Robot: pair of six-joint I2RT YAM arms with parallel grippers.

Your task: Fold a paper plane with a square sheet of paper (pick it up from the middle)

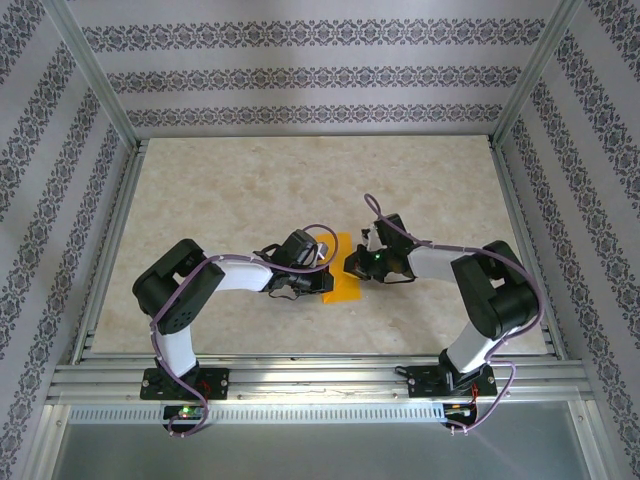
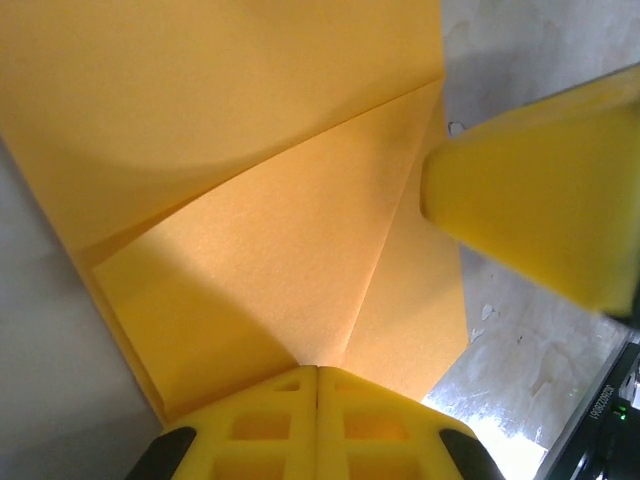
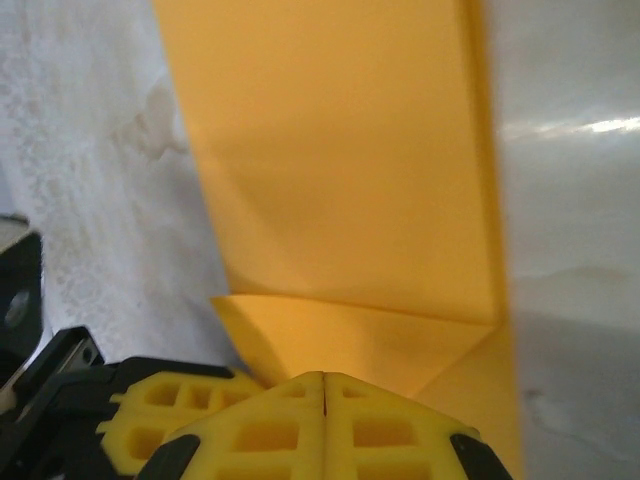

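- The walls (image 1: 300, 75) closed in the top, left and right of the overhead view, papered in pale stripes with dark ornamental bands and joined by silver metal rails.
- The table (image 1: 250, 190) lay across the middle of that view, a smooth beige slab with faint marble-like mottling.
- The left arm (image 1: 175, 290) and the right arm (image 1: 490, 290), black and white with purple cables looped along them, bent in from the lower corners towards the frame's centre.
- The paper (image 1: 340, 272) lay flat on the table at the centre of the overhead view, between the two wrists. It was a narrow orange-yellow strip, matte, with crisp creases and a triangular flap folded over one end.
- The left gripper (image 2: 317, 375), of yellow lattice-moulded plastic, sat at the bottom centre of its wrist view. Its jaws were clenched along one seam, tips where the paper's creases converged.
- The right gripper (image 3: 324, 380) was clenched likewise, tips overlapping the folded flap. Whether either gripper nipped any paper could not be told.
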